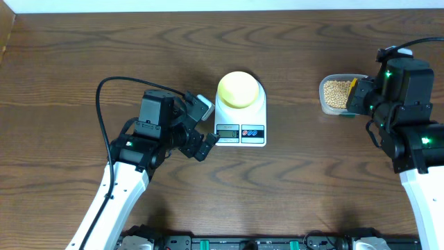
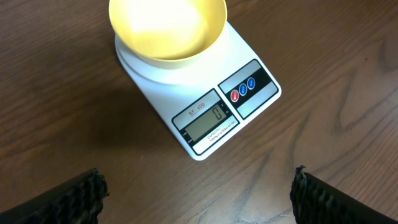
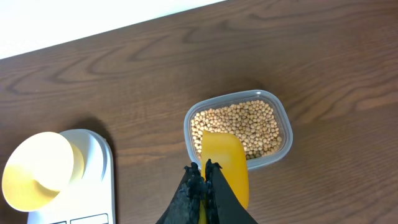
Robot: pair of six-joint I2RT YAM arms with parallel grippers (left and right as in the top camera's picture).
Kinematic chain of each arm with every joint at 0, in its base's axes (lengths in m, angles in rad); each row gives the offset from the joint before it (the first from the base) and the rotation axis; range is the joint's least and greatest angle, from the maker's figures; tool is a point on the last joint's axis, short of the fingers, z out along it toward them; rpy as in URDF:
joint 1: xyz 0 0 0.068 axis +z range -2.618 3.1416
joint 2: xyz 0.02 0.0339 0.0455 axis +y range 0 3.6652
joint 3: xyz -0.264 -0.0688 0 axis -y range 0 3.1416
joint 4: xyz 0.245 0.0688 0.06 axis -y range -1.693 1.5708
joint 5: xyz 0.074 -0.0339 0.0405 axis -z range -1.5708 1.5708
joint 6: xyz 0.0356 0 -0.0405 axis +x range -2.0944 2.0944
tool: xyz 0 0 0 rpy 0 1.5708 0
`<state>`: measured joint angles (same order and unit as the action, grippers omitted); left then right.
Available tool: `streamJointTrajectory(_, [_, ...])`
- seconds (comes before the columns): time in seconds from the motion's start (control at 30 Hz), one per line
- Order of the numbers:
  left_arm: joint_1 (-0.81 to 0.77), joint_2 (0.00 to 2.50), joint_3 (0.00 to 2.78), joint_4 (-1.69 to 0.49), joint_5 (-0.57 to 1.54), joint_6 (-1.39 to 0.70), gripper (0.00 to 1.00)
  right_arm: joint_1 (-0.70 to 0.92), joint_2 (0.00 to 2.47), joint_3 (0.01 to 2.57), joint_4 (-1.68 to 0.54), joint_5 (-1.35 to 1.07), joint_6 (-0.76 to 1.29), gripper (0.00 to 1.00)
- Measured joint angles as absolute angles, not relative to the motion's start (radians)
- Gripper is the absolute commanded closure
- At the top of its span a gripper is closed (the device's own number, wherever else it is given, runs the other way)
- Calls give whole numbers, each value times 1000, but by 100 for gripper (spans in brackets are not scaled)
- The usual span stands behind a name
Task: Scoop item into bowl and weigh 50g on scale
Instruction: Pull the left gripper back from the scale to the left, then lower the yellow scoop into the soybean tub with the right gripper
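The pale yellow-green bowl (image 1: 239, 89) stands empty on the white scale (image 1: 241, 119); the display reads 0 in the left wrist view, where bowl (image 2: 168, 28) and scale (image 2: 205, 109) show. My left gripper (image 1: 206, 128) is open and empty just left of the scale; its fingers frame bare table (image 2: 198, 196). The tan beans (image 1: 337, 92) fill a clear tub (image 1: 323, 104) at the right. My right gripper (image 3: 204, 169) is shut on the handle of the yellow scoop (image 3: 225, 163), whose blade reaches over the beans (image 3: 255, 124) in the tub (image 3: 280, 112).
The wooden table (image 1: 291, 194) runs to a white far edge (image 3: 93, 18). A black cable (image 1: 104, 104) loops by the left arm. The scale also shows at the lower left of the right wrist view (image 3: 99, 186).
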<state>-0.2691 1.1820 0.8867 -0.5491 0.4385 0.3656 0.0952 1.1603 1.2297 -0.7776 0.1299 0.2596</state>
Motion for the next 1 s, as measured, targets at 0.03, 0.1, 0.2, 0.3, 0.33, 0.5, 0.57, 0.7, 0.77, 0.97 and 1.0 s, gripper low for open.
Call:
streamJointTrajectory(0.03, [-269,1182,887,-549,439,366,3,96,1160,1230,-778,130,260,99])
streamJointTrajectory(0.1, [-269,1182,887,-549,439,365,3,95,1160,1230,-778,130,260,99])
streamJointTrajectory(0.2, [-269,1182,887,-549,439,365,3,95,1160,1230,-778,130,260,99])
streamJointTrajectory(0.3, [-269,1182,887,-549,439,363,3,96,1162,1230,-778,130,260,99])
streamJointTrajectory(0.33, [-269,1182,887,-549,439,363,3,96,1165,1230,-778,130,260,99])
streamJointTrajectory(0.5, [-269,1182,887,-549,439,363,3,94,1211,1230,-767,129,259,99])
streamJointTrajectory(0.57, [-269,1182,887,-549,438,363,3,88,1245,1230,-756,125,259,99])
streamJointTrajectory(0.7, [-269,1182,887,-549,438,363,3,50,1314,1230,-722,101,253,99])
streamJointTrajectory(0.77, [-269,1182,887,-549,438,363,3,25,1341,1230,-712,84,243,99])
streamJointTrajectory(0.97, [-269,1182,887,-549,438,363,3,-60,1435,1280,-712,66,169,99])
streamJointTrajectory(1.0, [-269,1182,887,-549,438,363,3,-71,1449,1291,-710,65,157,99])
